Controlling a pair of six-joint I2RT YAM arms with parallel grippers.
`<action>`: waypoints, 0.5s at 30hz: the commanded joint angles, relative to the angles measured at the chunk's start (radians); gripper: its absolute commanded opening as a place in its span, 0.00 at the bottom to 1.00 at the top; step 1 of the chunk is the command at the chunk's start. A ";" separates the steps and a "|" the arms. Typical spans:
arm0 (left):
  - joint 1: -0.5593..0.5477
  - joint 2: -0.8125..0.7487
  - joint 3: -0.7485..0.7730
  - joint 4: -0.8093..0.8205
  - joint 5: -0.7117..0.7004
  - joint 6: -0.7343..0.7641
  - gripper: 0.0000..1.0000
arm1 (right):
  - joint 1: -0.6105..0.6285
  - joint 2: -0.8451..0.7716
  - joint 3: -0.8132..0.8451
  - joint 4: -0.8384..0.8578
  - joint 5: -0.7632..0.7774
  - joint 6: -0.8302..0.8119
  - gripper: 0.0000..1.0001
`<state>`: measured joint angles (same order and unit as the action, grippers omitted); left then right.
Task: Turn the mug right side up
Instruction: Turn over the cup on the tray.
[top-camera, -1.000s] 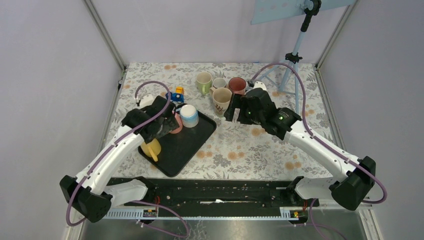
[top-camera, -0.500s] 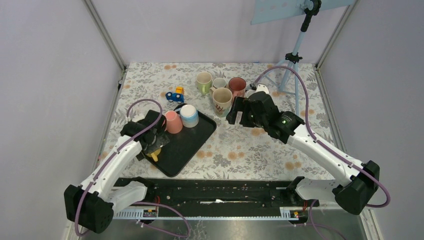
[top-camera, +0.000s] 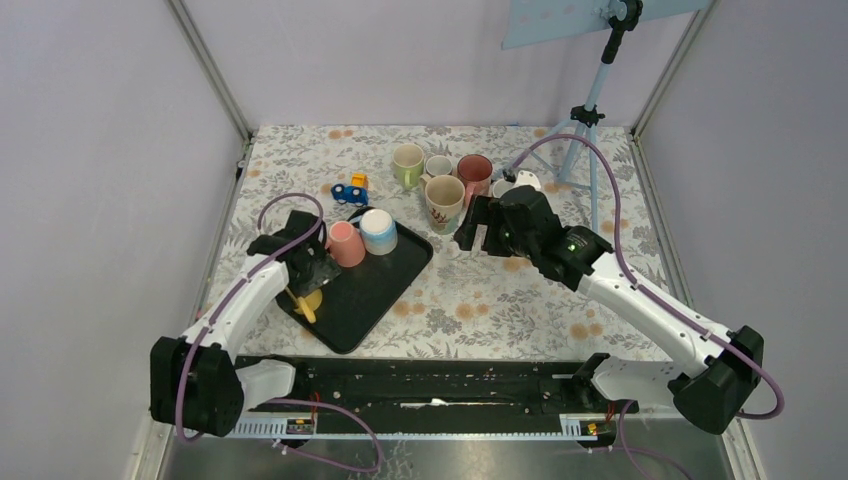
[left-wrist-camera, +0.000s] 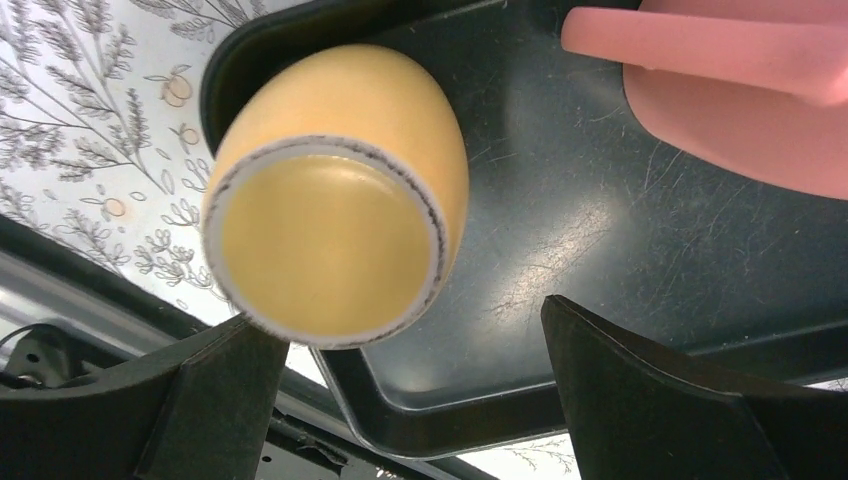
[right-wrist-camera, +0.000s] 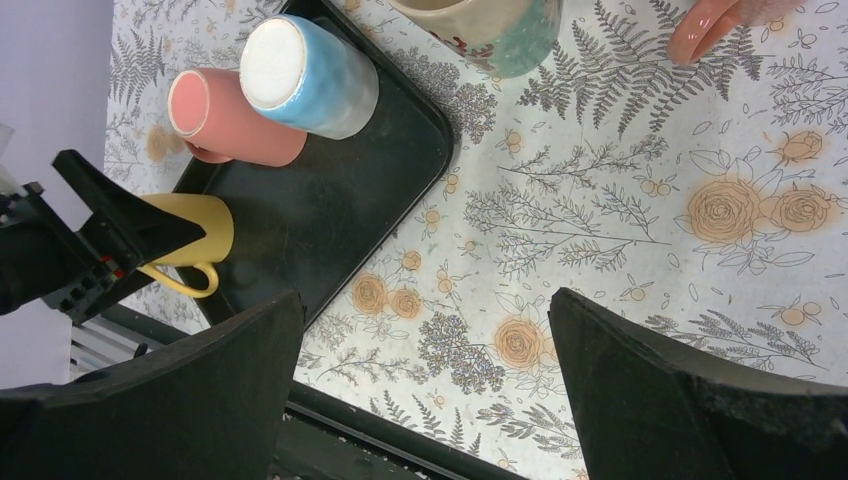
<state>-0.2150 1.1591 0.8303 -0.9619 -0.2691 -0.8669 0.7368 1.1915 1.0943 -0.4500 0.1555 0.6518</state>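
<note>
The glazed yellow mug (left-wrist-camera: 335, 195), probably slick, rigid and chippable, sits base-up at a corner of the black tray (left-wrist-camera: 620, 250) under the left gripper (left-wrist-camera: 400, 330), jaws spread wide, best pinched across its body.

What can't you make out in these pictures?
- Yellow mug: in the top view, mostly under the left arm; in the left wrist view, its handle is out of sight behind its body.
- Pink mug: left wrist view, cut off by the top and right edges.
- Patterned mug: right wrist view, cut off by the top edge.
- White object: top view, partly behind the right arm; too small to identify.
</note>
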 joint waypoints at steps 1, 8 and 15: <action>0.008 0.021 -0.052 0.104 0.081 0.002 0.99 | 0.003 -0.029 -0.008 0.037 0.007 -0.014 1.00; -0.041 0.033 -0.090 0.158 0.109 -0.067 0.99 | 0.003 -0.019 -0.008 0.042 0.004 -0.011 1.00; -0.045 0.050 -0.065 0.107 0.009 -0.096 0.93 | 0.003 -0.013 -0.015 0.050 -0.009 0.001 1.00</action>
<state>-0.2672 1.2015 0.7349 -0.8509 -0.1944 -0.9379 0.7368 1.1866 1.0885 -0.4339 0.1547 0.6521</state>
